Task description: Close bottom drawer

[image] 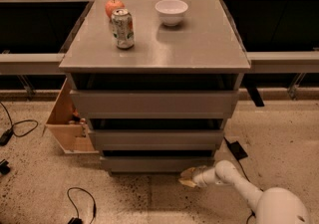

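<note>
The grey cabinet [154, 49] stands in the middle of the camera view with three drawers. The bottom drawer [149, 163] is the lowest one, with a plain flat grey front that stands out only a little from the cabinet's base. My gripper [188, 177] is low over the floor, at the right end of that drawer front and touching or almost touching it. The white arm [234, 180] reaches in from the lower right. The two taller drawers above stand out further than the bottom one.
A soda can [122, 29], a red apple [114, 6] and a white bowl [171, 11] stand on the cabinet top. A light wooden box [67, 123] leans at the cabinet's left. Black cables [79, 203] lie on the speckled floor at left; a dark flat object [236, 150] lies at right.
</note>
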